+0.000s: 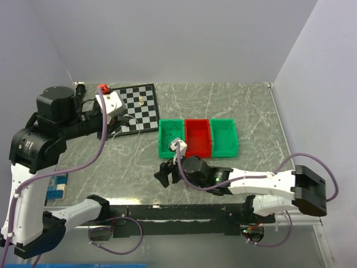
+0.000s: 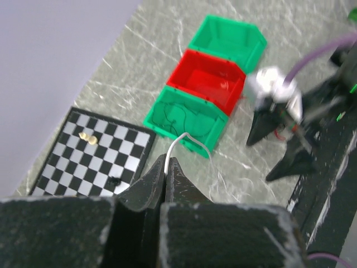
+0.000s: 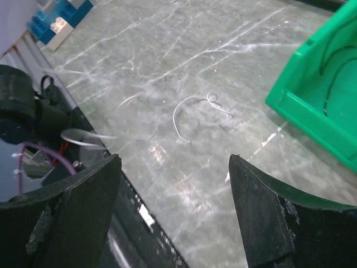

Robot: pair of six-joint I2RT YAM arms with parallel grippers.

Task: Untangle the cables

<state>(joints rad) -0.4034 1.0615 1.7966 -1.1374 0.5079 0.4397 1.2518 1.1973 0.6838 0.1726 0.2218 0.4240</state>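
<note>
My left gripper point(image 2: 167, 162) is raised above the chessboard's near edge and is shut on a thin white wire point(image 2: 188, 137) that arcs out from its tips. In the top view it point(image 1: 118, 116) sits at the board's left side. My right gripper point(image 3: 173, 162) is open and empty, low over the table in front of the left green bin point(image 1: 167, 176). A loose white wire point(image 3: 188, 111) lies curled on the table ahead of it. Thin dark wires point(image 2: 177, 116) lie in the nearest green bin point(image 2: 196, 146). No red tangle shows.
A red bin point(image 1: 198, 146) sits between two green bins point(image 1: 225, 146) at mid-table. A chessboard point(image 1: 146, 97) with small pieces lies at the back left. A blue block point(image 1: 56, 187) sits at the left edge. More thin white strands point(image 1: 118, 147) lie near the board.
</note>
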